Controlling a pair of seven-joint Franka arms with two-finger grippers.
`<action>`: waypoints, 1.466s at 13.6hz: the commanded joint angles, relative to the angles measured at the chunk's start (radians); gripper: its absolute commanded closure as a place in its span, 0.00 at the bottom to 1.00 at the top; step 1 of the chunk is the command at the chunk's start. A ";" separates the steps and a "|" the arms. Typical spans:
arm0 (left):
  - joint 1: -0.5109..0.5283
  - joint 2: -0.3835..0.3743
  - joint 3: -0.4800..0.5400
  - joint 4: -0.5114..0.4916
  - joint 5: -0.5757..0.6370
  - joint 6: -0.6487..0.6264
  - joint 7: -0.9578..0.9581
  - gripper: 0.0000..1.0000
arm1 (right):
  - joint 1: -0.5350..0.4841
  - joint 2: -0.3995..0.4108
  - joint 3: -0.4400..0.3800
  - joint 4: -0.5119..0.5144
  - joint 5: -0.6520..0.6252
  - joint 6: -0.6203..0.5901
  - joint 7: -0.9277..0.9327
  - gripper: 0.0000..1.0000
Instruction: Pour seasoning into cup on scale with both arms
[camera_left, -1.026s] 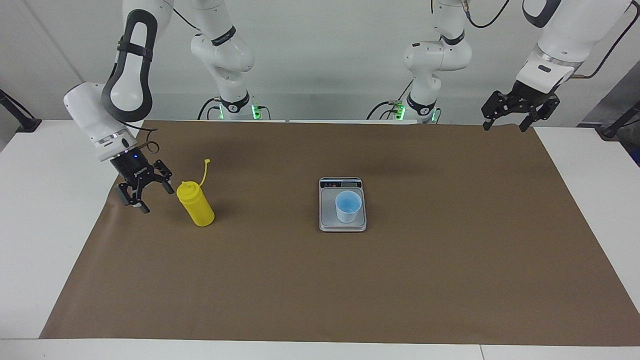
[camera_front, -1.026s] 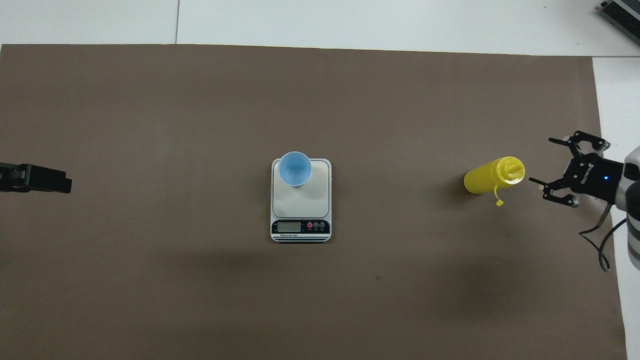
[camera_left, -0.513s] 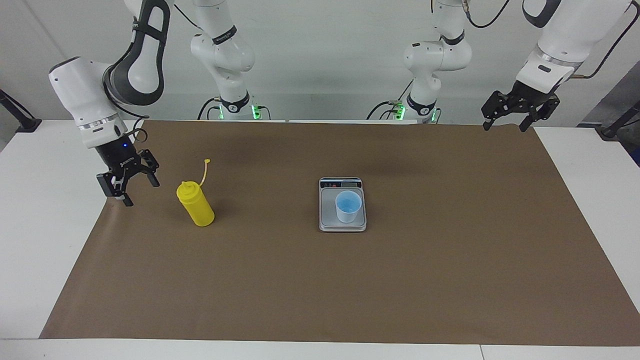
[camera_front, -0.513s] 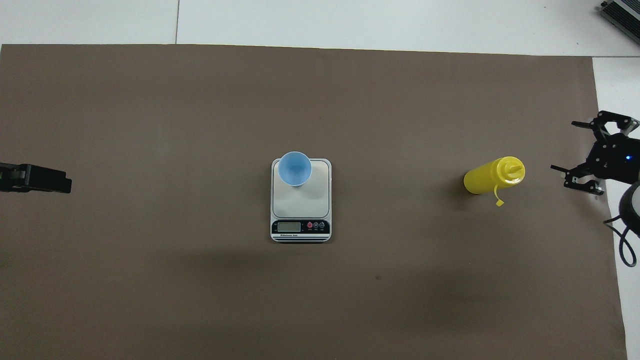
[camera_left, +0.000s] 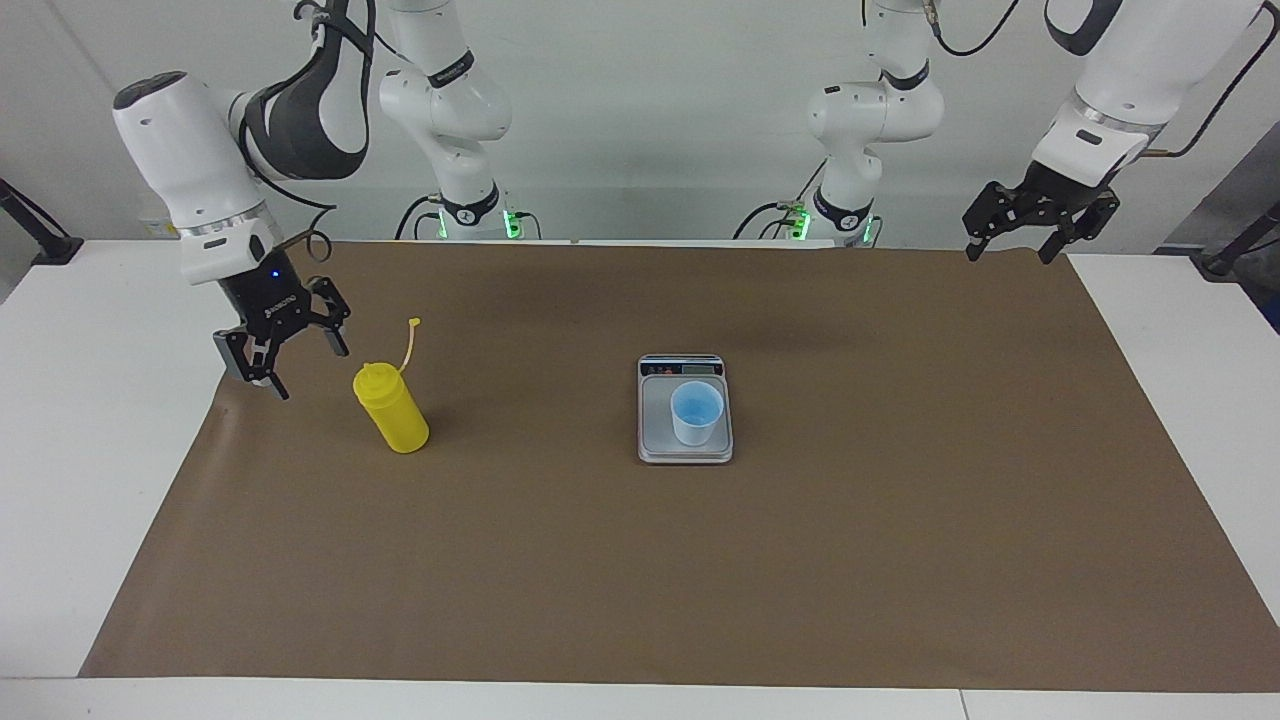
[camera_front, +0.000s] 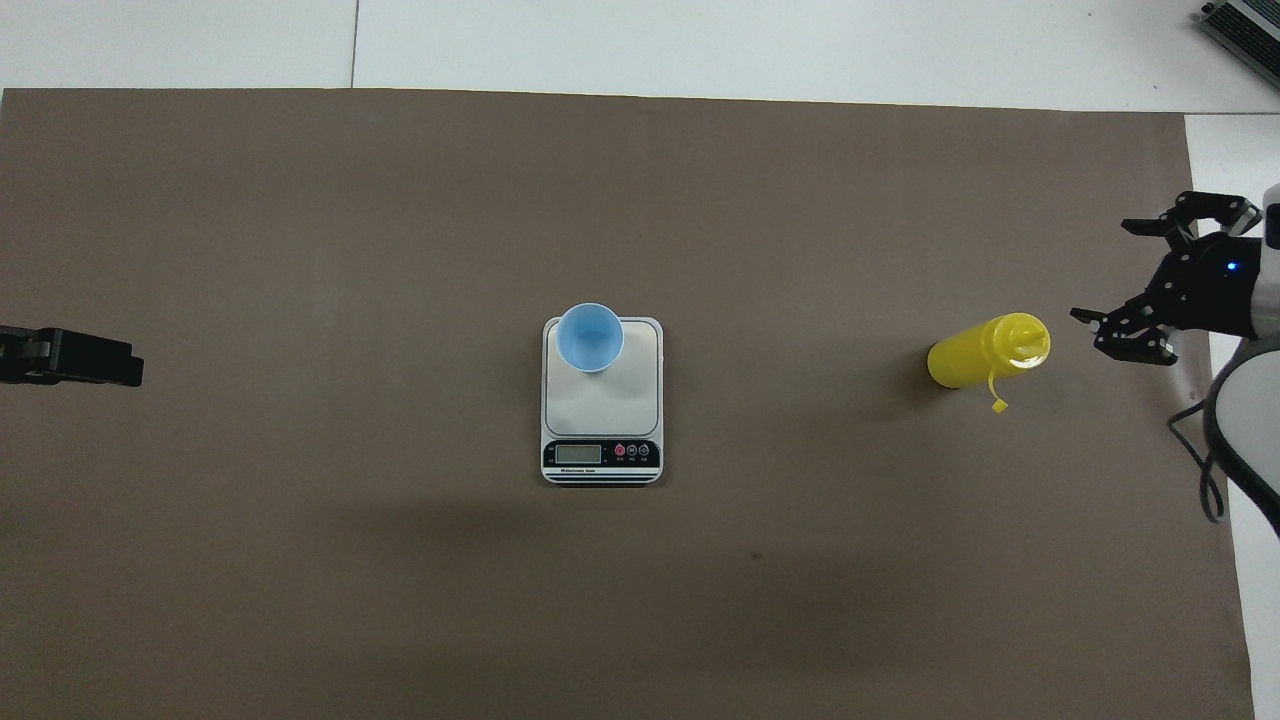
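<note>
Right gripper (camera_left: 285, 360): fingers spread, empty, raised just beside the seasoning bottle (camera_left: 391, 408), not touching. Bottle: upright on the brown mat (camera_left: 640, 560), toward the right arm's end. Cup (camera_left: 696, 412): upright on the scale (camera_left: 685, 452), mid-table. Left gripper (camera_left: 1012, 240): open, empty, waiting over the mat's side edge.

Bright, even light falls from above, and both views are sharp edge to edge. The brown mat (camera_left: 640, 560) is matte and shows no glare, only broad soft shadows of the arms. The yellow squeeze bottle (camera_left: 391, 408) and the scale (camera_front: 601, 400) cast short faint shadows. Green lamps glow at the arm bases. The white worktop (camera_left: 90, 400) reads slightly washed.
</note>
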 joint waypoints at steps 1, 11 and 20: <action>0.006 -0.012 -0.002 -0.015 0.002 -0.005 0.010 0.00 | 0.032 0.001 0.005 0.030 -0.030 -0.046 0.151 0.00; 0.006 -0.012 -0.003 -0.015 0.002 -0.005 0.010 0.00 | 0.212 -0.010 0.006 0.131 -0.199 -0.222 0.790 0.00; 0.006 -0.012 -0.003 -0.015 0.002 -0.005 0.010 0.00 | 0.289 0.016 0.008 0.286 -0.345 -0.417 1.334 0.00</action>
